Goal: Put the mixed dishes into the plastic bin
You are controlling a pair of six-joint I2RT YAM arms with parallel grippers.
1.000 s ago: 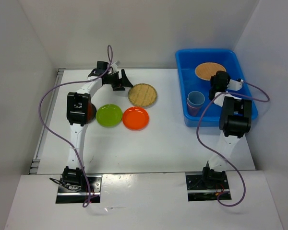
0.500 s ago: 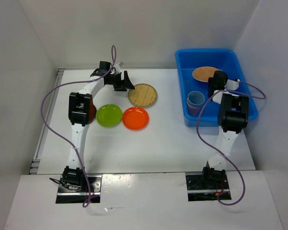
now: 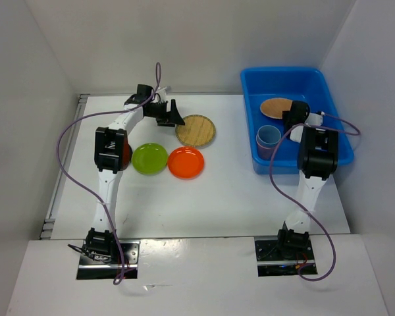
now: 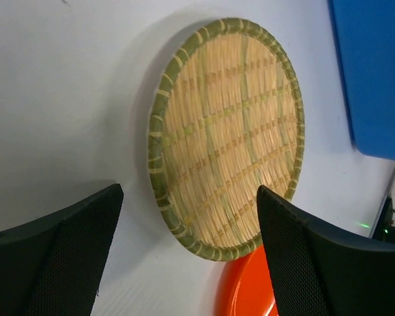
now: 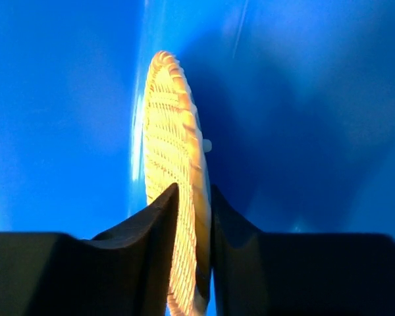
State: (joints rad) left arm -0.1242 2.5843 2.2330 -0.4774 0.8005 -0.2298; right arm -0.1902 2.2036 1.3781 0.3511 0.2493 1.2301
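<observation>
One tan woven plate (image 5: 168, 131) is inside the blue bin (image 3: 316, 79), at a tilt. The right gripper (image 5: 192, 197) is opening to let go of its rim, with one finger still on each side. I cannot tell if the plate touches the bin floor. It looks light and stiff, like a flat basket, and its bumpy rim is easy to grip. I think it will not break as it is let go low down, but it could tip onto the cups. The blue cup (image 3: 270, 136) looks to sit in the pink cup (image 3: 264, 151) at the bin's near left corner, close to the plate.

Out on the table (image 3: 217, 191) lies the other woven plate (image 4: 227, 131), flat. The left gripper (image 4: 189, 192) hangs just beside it with its fingers spread wide, touching nothing. The best place to hold this plate is its raised rim, top and bottom. The green plate (image 3: 149, 158) and orange plate (image 3: 185, 162) lie side by side nearby. They look smooth, so they may slip more.
</observation>
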